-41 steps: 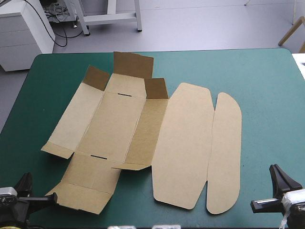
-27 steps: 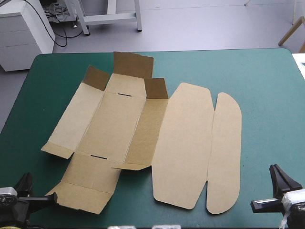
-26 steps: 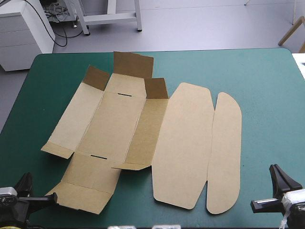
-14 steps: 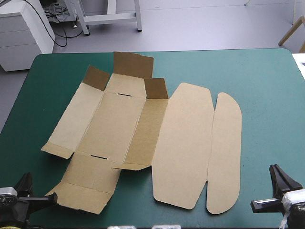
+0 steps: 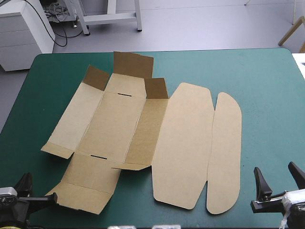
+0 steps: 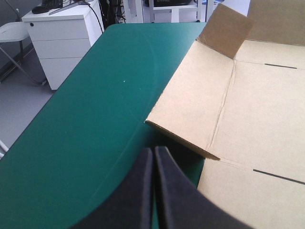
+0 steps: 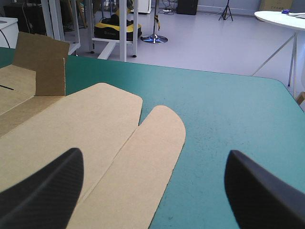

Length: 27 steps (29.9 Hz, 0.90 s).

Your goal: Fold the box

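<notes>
High view: table with teal-green cover point(image 5: 267, 86), grey floor point(image 5: 200, 24) beyond the far edge, white drawer unit point(image 5: 24, 33) off the table's 11 o'clock corner. The box point(image 5: 116, 124) is an unfolded brown sheet lying from the table's centre out toward 9 o'clock. Three end tabs point(image 5: 133, 64) stand up at its 12 o'clock end. The lid panel point(image 5: 183, 143) and rounded flap point(image 5: 225, 152) lie flat at its 3 o'clock side. The left gripper point(image 5: 25, 177) sits at the 7 o'clock corner, off the box, its fingers pressed together, gripping nothing. The right gripper point(image 5: 277, 172) sits at the 5 o'clock corner, fingers spread, just beside the rounded flap, not touching it.

Left wrist view: black fingers meet in one point, empty. The box's side panel point(image 6: 195, 100) lies just ahead of the tip at 1 o'clock, its near corner slightly lifted off the cover point(image 6: 86, 124). One end tab is upright at the far end. The drawer unit point(image 6: 64, 43) stands past the table edge.

Right wrist view: black fingers point(image 7: 47, 186) stand wide apart, holding nothing. The rounded flap point(image 7: 143, 157) and lid panel point(image 7: 71, 129) lie flat ahead, between them. An upright tab point(image 7: 45, 67) is at 10 o'clock. Bare cover point(image 7: 228, 114) runs toward 2 o'clock.
</notes>
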Tool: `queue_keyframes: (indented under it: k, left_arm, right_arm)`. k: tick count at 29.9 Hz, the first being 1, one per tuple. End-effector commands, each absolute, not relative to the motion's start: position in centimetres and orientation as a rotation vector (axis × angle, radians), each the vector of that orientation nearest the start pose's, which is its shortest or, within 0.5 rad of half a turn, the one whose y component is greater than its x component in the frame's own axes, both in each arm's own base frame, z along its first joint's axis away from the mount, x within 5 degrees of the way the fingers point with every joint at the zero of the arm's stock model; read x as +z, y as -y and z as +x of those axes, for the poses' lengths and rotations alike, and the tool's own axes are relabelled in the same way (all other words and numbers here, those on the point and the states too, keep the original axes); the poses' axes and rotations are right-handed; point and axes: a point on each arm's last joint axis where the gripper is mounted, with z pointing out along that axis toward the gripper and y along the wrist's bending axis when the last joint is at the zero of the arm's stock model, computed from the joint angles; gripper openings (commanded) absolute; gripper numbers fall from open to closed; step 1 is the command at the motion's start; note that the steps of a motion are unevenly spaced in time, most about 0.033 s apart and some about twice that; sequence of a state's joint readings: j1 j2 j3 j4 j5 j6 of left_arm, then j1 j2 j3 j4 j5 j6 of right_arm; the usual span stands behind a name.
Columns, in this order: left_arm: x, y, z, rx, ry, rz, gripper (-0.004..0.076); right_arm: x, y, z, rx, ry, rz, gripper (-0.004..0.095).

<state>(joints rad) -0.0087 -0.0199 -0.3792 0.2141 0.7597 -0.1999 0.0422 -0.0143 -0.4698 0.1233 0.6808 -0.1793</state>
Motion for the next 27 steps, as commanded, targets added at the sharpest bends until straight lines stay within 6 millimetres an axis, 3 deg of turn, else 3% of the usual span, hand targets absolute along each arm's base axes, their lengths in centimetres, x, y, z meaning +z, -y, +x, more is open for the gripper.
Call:
queue_keyframes:
  k: [1, 8, 14, 27]
  left_arm:
    - [28.3, -1.2, 1.3, 0.085, -1.718, -0.119, -0.0010]
    - [28.3, -1.2, 1.3, 0.085, -1.718, -0.119, -0.0010]
    - [28.3, -1.2, 1.3, 0.085, -1.718, -0.119, -0.0010]
    - [28.3, -1.2, 1.3, 0.081, -1.718, -0.123, -0.0010]
  right_arm:
    - [31.6, -0.7, 1.0, 0.020, -1.599, -0.166, 0.0820]
    - [31.9, -1.0, 2.8, -0.030, -1.625, -0.256, 0.0820]
    - [33.5, -1.4, 5.5, -0.009, -1.695, -0.301, 0.0820]
    - [38.2, -3.5, 15.9, 0.170, -1.900, -0.479, 0.0820]
